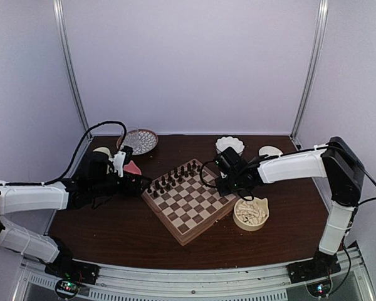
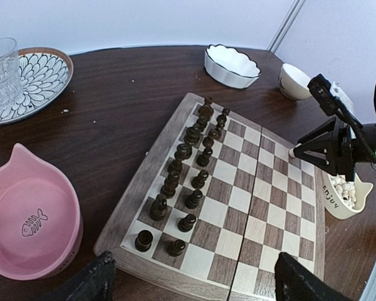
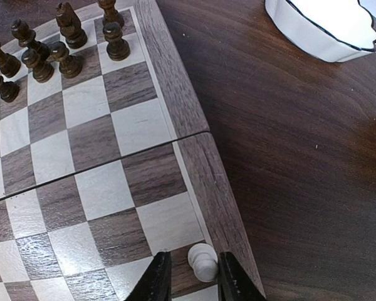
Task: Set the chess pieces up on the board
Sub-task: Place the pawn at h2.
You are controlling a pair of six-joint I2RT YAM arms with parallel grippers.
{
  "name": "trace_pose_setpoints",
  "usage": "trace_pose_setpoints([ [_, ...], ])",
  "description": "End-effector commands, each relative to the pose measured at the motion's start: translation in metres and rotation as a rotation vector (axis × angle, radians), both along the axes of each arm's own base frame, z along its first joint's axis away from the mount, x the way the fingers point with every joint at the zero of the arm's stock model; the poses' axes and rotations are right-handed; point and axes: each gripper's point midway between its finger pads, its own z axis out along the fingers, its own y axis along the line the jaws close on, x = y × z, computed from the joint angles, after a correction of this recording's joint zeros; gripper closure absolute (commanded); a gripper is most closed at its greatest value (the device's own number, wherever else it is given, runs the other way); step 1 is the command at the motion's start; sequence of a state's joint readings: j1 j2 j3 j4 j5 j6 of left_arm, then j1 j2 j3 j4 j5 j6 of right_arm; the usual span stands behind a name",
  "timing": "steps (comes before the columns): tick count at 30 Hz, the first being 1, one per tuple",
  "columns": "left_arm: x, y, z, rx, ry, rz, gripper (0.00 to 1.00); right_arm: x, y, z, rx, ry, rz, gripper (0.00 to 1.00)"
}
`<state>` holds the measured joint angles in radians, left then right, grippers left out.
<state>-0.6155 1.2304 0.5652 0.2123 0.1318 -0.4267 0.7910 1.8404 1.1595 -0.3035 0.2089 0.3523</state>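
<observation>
Soft, even light — mild sheen on the table (image 3: 313, 163), overhead view grainy.

Two rows of dark chess pieces (image 2: 171, 184) are packed along the board (image 2: 263, 207) on the side toward the left arm, and little passage is left between them. The remaining squares are bare and can be reached from above. One edge square on the right is occupied by the right gripper (image 3: 189, 276), its fingers flanking a cream-white piece (image 3: 203, 261). The right rim is crowded by a cream bowl (image 1: 251, 213), apparently not touching it. The left approach is narrowed by a pink bowl (image 2: 31, 219).
</observation>
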Motion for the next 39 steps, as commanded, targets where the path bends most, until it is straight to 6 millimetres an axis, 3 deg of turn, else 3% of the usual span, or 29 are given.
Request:
trace_pose_setpoints([
  [1,0.005,-0.007,0.015,-0.017,-0.044,-0.014,0.12,0.005,0.000,0.000,0.000,0.007,-0.020,0.73],
  [21,0.005,-0.007,0.016,-0.020,-0.045,-0.014,0.12,0.001,-0.002,-0.004,-0.006,0.035,-0.034,0.87],
  [39,0.004,-0.006,0.016,-0.020,-0.047,-0.012,0.12,-0.011,-0.003,0.001,0.033,0.057,-0.020,0.87],
])
